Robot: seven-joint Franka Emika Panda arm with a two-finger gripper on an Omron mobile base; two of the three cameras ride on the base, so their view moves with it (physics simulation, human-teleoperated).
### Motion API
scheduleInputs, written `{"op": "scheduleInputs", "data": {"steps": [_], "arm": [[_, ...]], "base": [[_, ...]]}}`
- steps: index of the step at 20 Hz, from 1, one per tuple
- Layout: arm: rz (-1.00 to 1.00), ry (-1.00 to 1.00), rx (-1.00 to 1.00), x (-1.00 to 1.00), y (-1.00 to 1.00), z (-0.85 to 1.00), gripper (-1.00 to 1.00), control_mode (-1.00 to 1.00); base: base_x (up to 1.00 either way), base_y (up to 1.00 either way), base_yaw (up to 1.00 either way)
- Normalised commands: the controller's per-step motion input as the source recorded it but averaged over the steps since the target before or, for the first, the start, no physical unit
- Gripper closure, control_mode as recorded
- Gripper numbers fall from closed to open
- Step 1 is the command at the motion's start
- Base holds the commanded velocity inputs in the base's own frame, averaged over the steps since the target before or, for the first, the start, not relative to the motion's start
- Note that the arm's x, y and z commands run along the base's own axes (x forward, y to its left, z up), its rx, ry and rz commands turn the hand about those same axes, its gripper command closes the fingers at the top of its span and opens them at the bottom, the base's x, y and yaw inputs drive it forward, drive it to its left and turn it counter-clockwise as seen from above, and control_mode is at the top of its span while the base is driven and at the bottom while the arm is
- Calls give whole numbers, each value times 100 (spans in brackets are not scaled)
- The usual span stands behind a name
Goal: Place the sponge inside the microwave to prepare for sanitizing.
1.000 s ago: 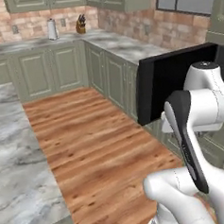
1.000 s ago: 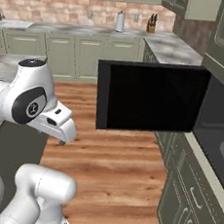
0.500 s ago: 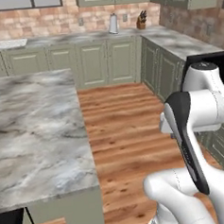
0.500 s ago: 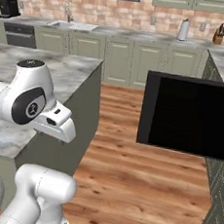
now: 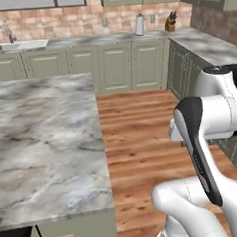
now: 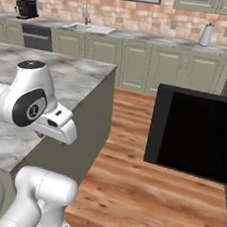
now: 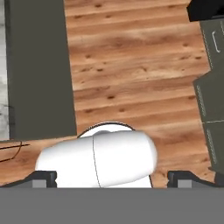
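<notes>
The gripper (image 7: 112,177) is held spread wide over the wood floor (image 7: 131,65), with nothing between its dark tips. The microwave's black door (image 6: 197,136) is seen swung open on the right (perhaps its edge is the dark shape on the far right in the left base view). A marble island (image 5: 42,146) is seen to the left.

the grey-veined marble island worktop (image 5: 42,141) looks polished and smooth. the warm brown wooden plank floor (image 5: 136,134) shows knots and a soft sheen. the black microwave door (image 6: 197,136) is flat and glossy. the reddish brick backsplash wall (image 6: 145,22) looks rough and matt, the sage-green panelled cabinet fronts (image 5: 117,65) painted matt.
</notes>
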Motion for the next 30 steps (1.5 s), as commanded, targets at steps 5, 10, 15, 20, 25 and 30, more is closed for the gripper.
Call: {"op": "scheduleInputs", "data": {"steps": [5,10,15,20,25,30], "arm": [[0,0,0,0,0,0,-100,100],[0,0,0,0,0,0,-100,100],[0,0,0,0,0,0,-100,100],[0,0,0,0,0,0,-100,100],[0,0,0,0,0,0,-100,100],[0,0,0,0,0,0,-100,100]], "base": [[96,0,0],[64,0,-20],[27,14,-28],[49,51,-23],[52,9,0],[60,12,1]]}}
